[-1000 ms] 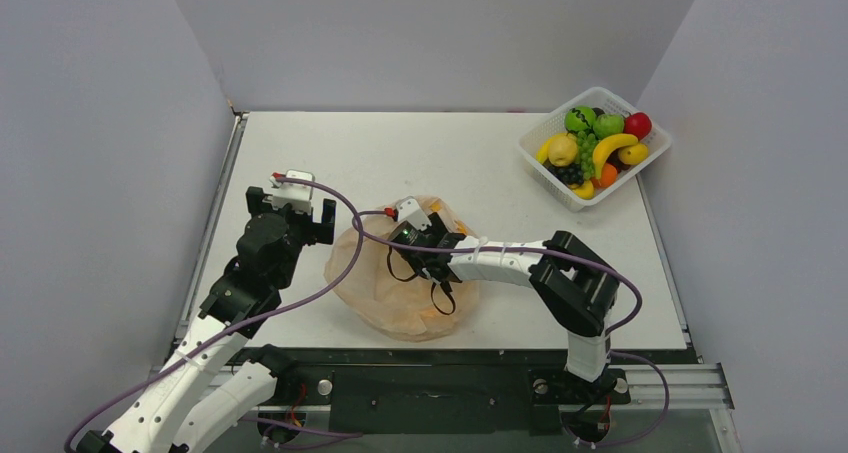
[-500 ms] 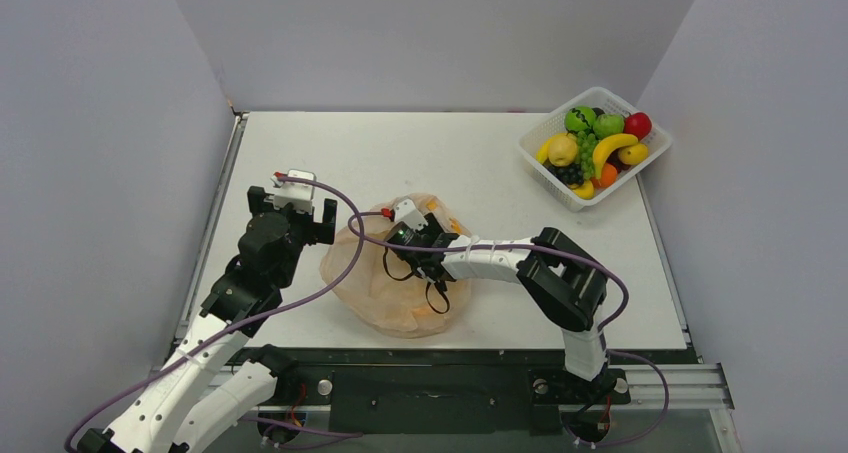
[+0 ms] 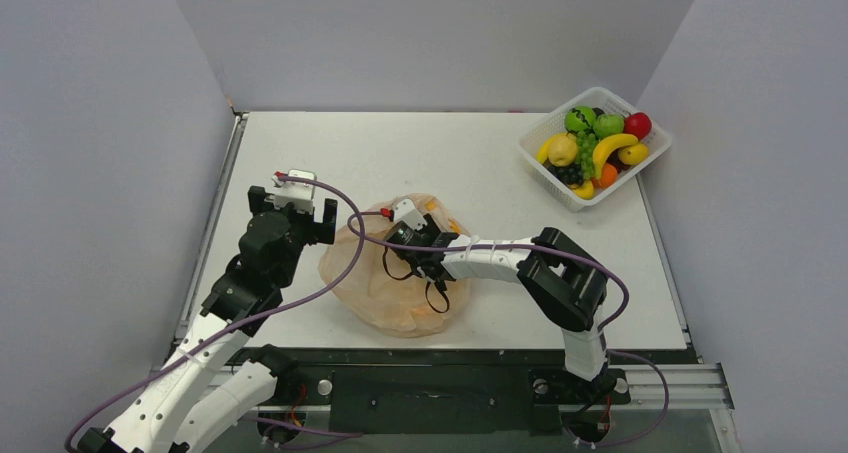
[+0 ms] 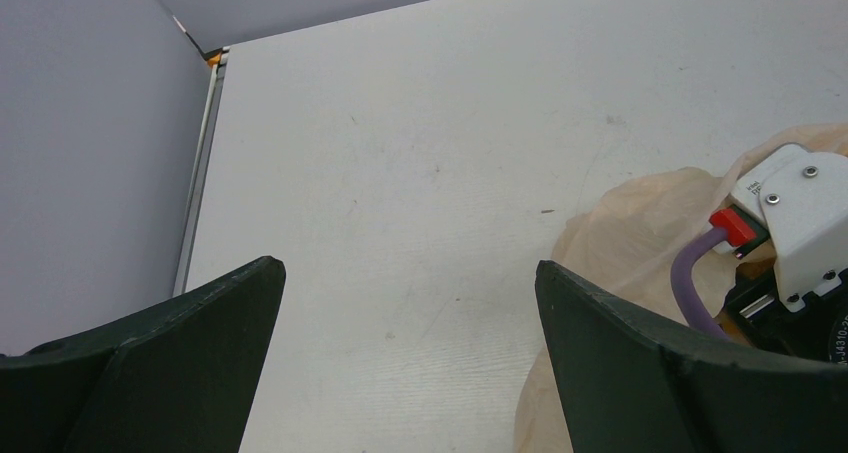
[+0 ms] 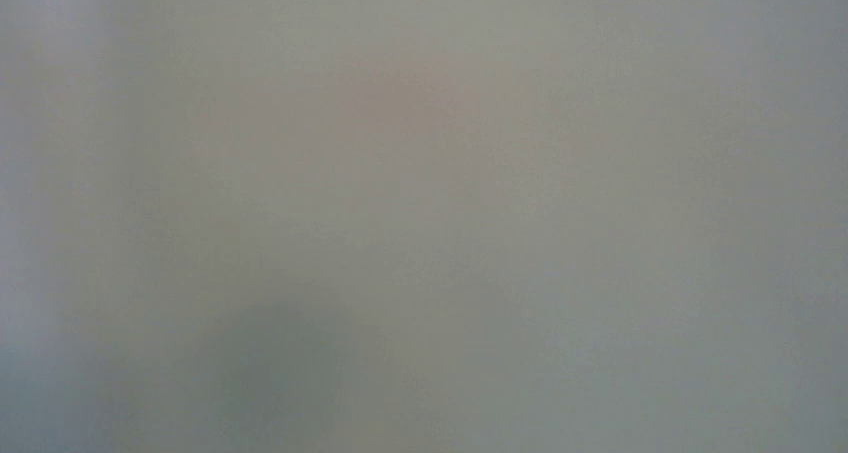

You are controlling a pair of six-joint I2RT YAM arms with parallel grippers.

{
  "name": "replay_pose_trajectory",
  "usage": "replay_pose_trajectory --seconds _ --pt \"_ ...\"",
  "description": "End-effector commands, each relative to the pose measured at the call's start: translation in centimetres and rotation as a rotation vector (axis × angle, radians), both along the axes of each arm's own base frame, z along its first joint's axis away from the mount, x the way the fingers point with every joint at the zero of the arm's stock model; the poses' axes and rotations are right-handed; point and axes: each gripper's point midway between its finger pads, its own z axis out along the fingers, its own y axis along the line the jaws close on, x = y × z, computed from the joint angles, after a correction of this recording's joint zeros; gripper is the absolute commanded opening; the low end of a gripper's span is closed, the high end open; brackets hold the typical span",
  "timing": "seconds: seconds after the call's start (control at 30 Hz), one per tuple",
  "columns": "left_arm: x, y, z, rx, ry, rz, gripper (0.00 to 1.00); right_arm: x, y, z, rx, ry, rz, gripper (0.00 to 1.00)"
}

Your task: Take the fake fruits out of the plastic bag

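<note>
The peach-orange plastic bag lies crumpled near the front middle of the table; its edge also shows in the left wrist view. My right gripper reaches into the bag's top from the right, and the plastic hides its jaws. The right wrist view is a grey-beige blur with nothing to make out. An orange patch shows through the bag's lower right. My left gripper hovers open over bare table just left of the bag, holding nothing. Several fake fruits sit in a white basket.
The white lattice basket stands at the back right corner, close to the right wall. Purple cables loop from both wrists over the bag. A metal rail runs along the table's left edge, with grey walls on three sides.
My right arm has pushed a little further left into the bag, and the bag has shifted slightly left with it. The left arm has not moved.
</note>
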Motion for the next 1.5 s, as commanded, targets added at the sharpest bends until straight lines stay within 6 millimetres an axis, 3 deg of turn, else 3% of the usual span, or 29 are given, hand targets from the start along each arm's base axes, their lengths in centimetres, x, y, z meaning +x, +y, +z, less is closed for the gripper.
replay_pose_trajectory --seconds 0.0,0.17,0.23,0.4,0.57,0.67,0.7,0.73,0.77,0.87,1.03,1.23,1.47 --pt "-0.1 0.3 2.2 -0.016 -0.035 0.009 0.97 0.3 1.2 3.2 0.092 -0.043 -0.001 0.14" --pt "-0.9 0.2 4.3 -0.031 -0.003 -0.007 0.96 0.0 1.4 3.6 0.112 -0.046 0.009 0.07" --pt "-1.5 0.0 4.0 -0.040 0.037 -0.024 0.96 -0.2 1.6 3.6 0.118 -0.042 0.015 0.06" --pt "-2.4 0.9 0.4 -0.004 0.092 0.002 0.96 -0.7 2.2 3.9 0.140 -0.033 0.034 0.04" --pt "-3.1 1.2 0.5 -0.042 0.027 -0.001 0.97 -1.7 2.5 5.3 0.182 -0.020 0.054 0.00" --pt "-3.5 1.9 0.6 -0.060 -0.013 0.023 0.97 -3.8 2.5 6.7 0.247 0.014 0.123 0.00" --pt "-3.5 1.9 0.4 -0.058 -0.009 0.022 0.97 -4.5 2.9 8.1 0.298 0.017 0.158 0.00" --pt "-3.6 1.9 0.4 -0.057 -0.008 0.022 0.97 -5.3 3.0 8.0 0.326 0.037 0.188 0.00" --pt "-3.5 1.9 0.3 -0.056 -0.005 0.021 0.97 -5.6 3.0 9.4 0.368 0.024 0.208 0.00" --pt "-3.3 1.5 -0.2 -0.077 0.016 0.017 0.97 -7.3 3.5 11.1 0.463 0.038 0.300 0.00" --pt "-2.8 1.4 -0.8 -0.073 0.044 0.020 0.97 -8.3 3.8 15.2 0.570 0.003 0.369 0.00" --pt "-2.8 1.6 -1.0 -0.076 0.048 0.031 0.97 -6.9 2.5 20.5 0.676 -0.097 0.340 0.00" --pt "-2.9 1.6 -0.8 -0.088 0.045 0.028 0.97 -3.2 -1.6 26.7 0.790 -0.283 0.166 0.00"
